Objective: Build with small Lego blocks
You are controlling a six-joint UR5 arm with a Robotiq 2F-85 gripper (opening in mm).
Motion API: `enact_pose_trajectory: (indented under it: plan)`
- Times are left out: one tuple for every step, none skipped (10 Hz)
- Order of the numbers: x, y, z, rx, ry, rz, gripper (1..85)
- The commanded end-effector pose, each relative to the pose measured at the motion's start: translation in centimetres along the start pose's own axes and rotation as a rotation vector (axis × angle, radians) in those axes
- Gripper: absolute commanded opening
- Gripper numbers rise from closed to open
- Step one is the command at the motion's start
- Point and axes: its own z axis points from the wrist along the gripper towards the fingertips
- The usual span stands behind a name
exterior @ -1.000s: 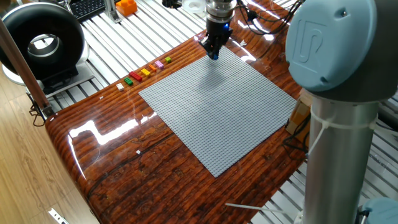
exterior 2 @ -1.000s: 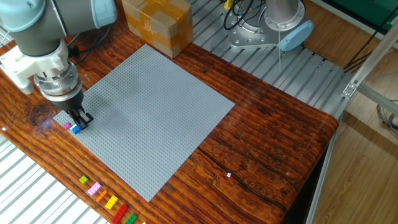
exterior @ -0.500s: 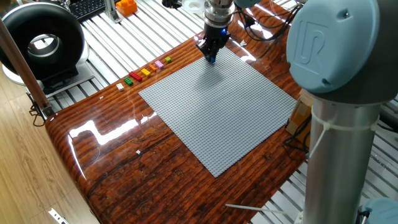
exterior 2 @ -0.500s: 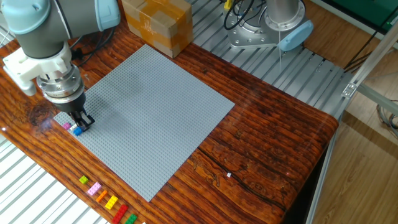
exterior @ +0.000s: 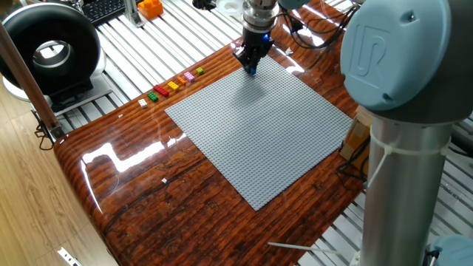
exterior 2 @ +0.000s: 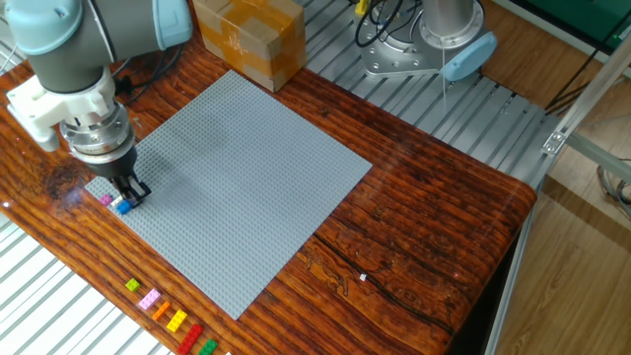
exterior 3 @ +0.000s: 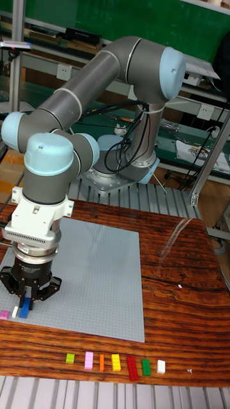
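In the tall fixed view, far left, a pink brick (exterior 3: pixel 4 314) sits on the grey baseplate (exterior 3: pixel 96 281); just right of it the gripper (exterior 3: pixel 25 305) pinches a blue brick (exterior 3: pixel 24 311) between its fingers, at the plate's lower left corner; the spare bricks (exterior 3: pixel 115 363) lie in a row along the bottom (light, stiff, slick plastic, I judge, best taken across the flat sides); the arm is bent, wrist pointing straight down.

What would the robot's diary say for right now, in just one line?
step: placing small blue Lego block | gripper: fingers around it | place: corner of large grey studded baseplate, beside small pink block | spare blocks row: untouched
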Motion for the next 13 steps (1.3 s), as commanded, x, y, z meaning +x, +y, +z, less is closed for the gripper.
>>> enact_pose_trajectory:
  plan:
    - [0.09,-0.06,0.12,-0.009,-0.005,0.01,1.0]
    - [0.19,-0.13,0.3,-0.007,-0.006,-0.001,1.0]
    - [0.26,-0.14,0.37,-0.007,-0.006,-0.004,1.0]
    - [0.26,-0.15,0.38,-0.007,-0.006,-0.004,1.0]
    - [0.28,-0.15,0.39,-0.007,-0.006,-0.01,1.0]
    - [0.35,-0.16,0.39,-0.007,-0.005,-0.015,1.0]
    - [0.3,-0.16,0.39,-0.007,-0.008,-0.019,1.0]
    - [0.21,-0.11,0.38,-0.009,-0.012,-0.022,1.0]
    - [0.15,-0.03,0.37,-0.012,-0.015,-0.024,1.0]
    - [0.14,0.12,0.36,-0.019,-0.016,-0.026,1.0]
    - [0.04,0.28,0.36,-0.025,-0.02,-0.027,1.0]
    - [-0.04,0.33,0.37,-0.028,-0.023,-0.028,1.0]
    - [-0.15,0.43,0.38,-0.033,-0.027,-0.029,1.0]
